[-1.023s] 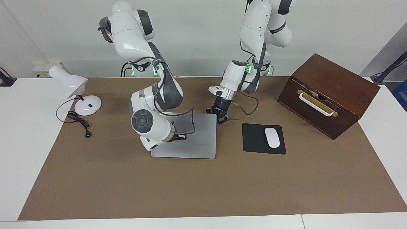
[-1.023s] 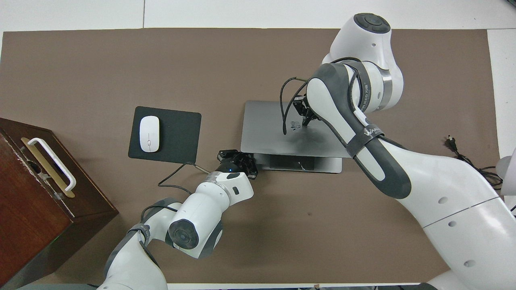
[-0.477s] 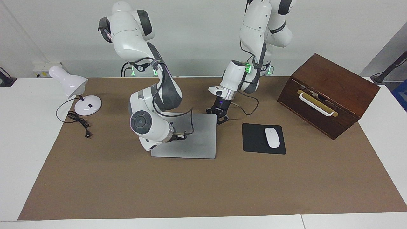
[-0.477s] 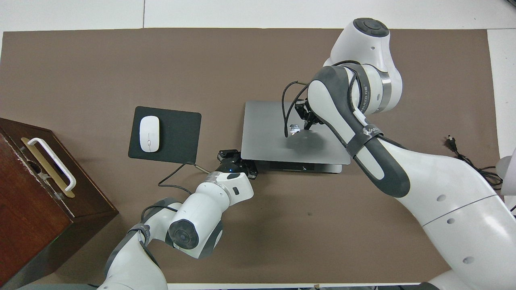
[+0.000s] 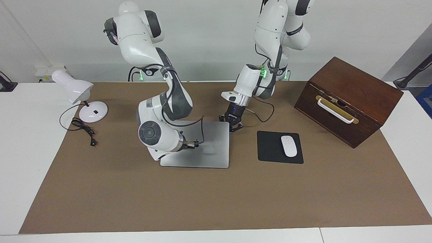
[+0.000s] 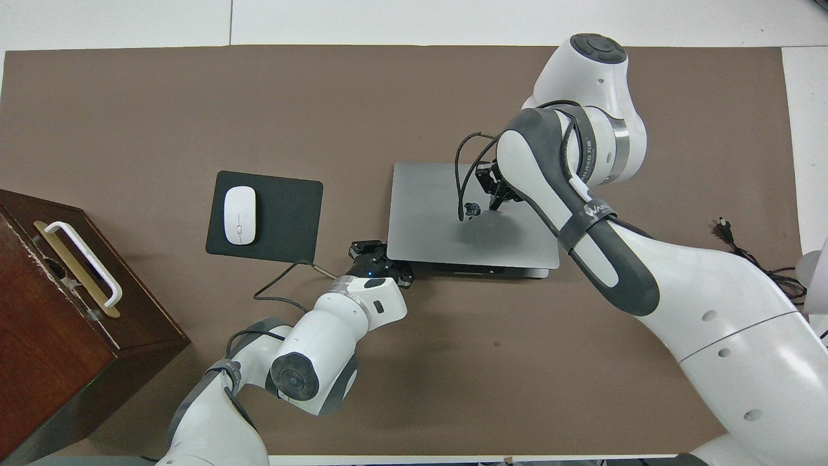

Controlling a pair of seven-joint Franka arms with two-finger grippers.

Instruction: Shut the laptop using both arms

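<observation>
The silver-grey laptop (image 5: 212,148) lies in the middle of the brown mat, its lid (image 6: 433,213) lowered almost flat. Only a thin strip of its base (image 6: 479,269) shows on the robots' side in the overhead view. The dark apple logo (image 6: 471,208) shows on the lid. My right gripper (image 5: 195,144) reaches over from the right arm's end and rests on the lid beside the logo; it also shows in the overhead view (image 6: 491,194). My left gripper (image 5: 235,127) is low at the laptop's corner nearest the robots, toward the mousepad, and shows in the overhead view (image 6: 380,260).
A black mousepad (image 5: 270,148) with a white mouse (image 5: 289,145) lies beside the laptop toward the left arm's end. A dark wooden box (image 5: 351,91) with a white handle stands further that way. A white desk lamp (image 5: 72,88) with its cord sits at the right arm's end.
The lid has come down further under my right gripper, so the visible strip of base has narrowed to a sliver. My left gripper has stayed at the corner.
</observation>
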